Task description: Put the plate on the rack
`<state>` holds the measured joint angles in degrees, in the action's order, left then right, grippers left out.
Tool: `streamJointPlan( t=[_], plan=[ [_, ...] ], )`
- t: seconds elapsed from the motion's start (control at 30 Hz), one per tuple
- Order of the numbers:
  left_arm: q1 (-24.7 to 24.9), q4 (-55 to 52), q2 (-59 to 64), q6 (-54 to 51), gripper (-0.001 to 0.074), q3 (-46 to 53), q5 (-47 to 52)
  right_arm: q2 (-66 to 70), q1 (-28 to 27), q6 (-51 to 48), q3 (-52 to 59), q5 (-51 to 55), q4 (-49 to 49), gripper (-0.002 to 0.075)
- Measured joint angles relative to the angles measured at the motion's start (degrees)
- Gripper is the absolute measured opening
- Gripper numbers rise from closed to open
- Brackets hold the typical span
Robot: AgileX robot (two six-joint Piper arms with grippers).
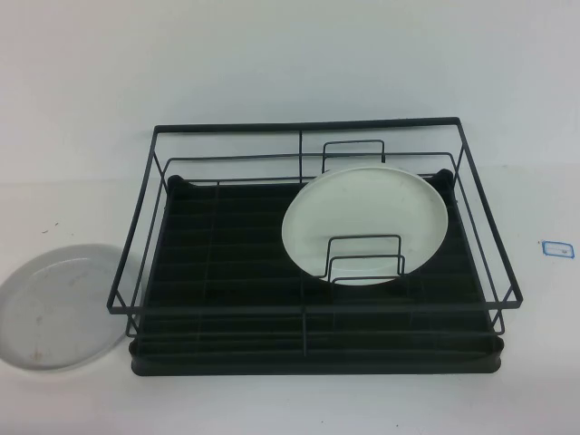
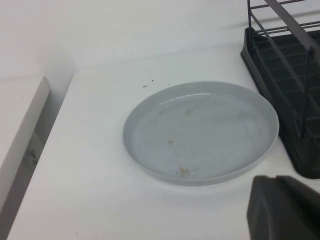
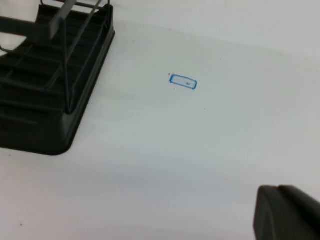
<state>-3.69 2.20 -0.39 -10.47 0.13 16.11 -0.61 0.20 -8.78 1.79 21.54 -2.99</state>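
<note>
Presumably rigid, smooth and breakable, the plate (image 1: 56, 306) lies flat on the table (image 1: 272, 54) at 8 o'clock in the high view, just beside the rack (image 1: 313, 340); its raised rim is the likely hold. Counted: two plates (one grey, one cream plate (image 1: 362, 227) propped in the rack), one rack, one blue label (image 1: 556, 247). Only a dark corner of the left gripper (image 2: 285, 207) shows near the plate, and of the right gripper (image 3: 287, 212) over bare table; neither is holding anything, and whether either is spread cannot be told.

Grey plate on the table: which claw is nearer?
Left. The left claw hangs just beside the grey plate; the right claw is beyond the rack, near a blue-edged label.
</note>
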Motion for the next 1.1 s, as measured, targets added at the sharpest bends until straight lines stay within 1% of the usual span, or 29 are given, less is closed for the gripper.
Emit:
streamJointPlan(
  t=[0.17, 0.27, 0.37, 0.47, 0.57, 0.63, 0.93, 1.1],
  plan=[
    [0.0, 0.0, 0.0, 0.0, 0.0001, 0.0, -2.1, 0.0, 0.0, 0.0, 0.0, 0.0, 0.0, 0.0018],
    [0.0, 0.2, 0.0, 0.0, 0.0001, 0.0, -6.0, 0.0, 0.0, 0.0, 0.0, 0.0, 0.0, 0.0018],
    [0.0, 3.7, 0.0, 0.8, 0.0001, 0.0, -9.4, 0.0, 0.0, 0.0, 0.0, 0.0, 0.0, 0.0018],
    [0.0, 2.9, 0.0, -0.4, 0.0001, 0.0, -13.6, 0.0, 0.0, 0.0, 0.0, 0.0, -0.1, 0.0018],
    [0.1, 6.3, 0.0, 3.9, 0.0001, 0.0, -18.8, 0.0, 0.0, 0.0, 0.0, -0.4, -0.1, 0.0018],
    [0.1, 7.2, 0.0, 5.7, 0.0, 0.0, -20.5, 0.0, 0.0, 0.0, 0.0, -2.6, -0.1, 0.0018],
    [0.1, 7.4, 0.0, 6.0, 0.0, 0.0, -25.5, 0.0, 0.0, 0.0, 0.0, -18.8, -0.2, 0.0018],
    [0.1, 8.9, 0.0, 7.4, 0.0, 0.0, -25.8, 0.0, 0.0, 0.0, 0.0, -22.7, 0.0, 0.0018]
  ],
)
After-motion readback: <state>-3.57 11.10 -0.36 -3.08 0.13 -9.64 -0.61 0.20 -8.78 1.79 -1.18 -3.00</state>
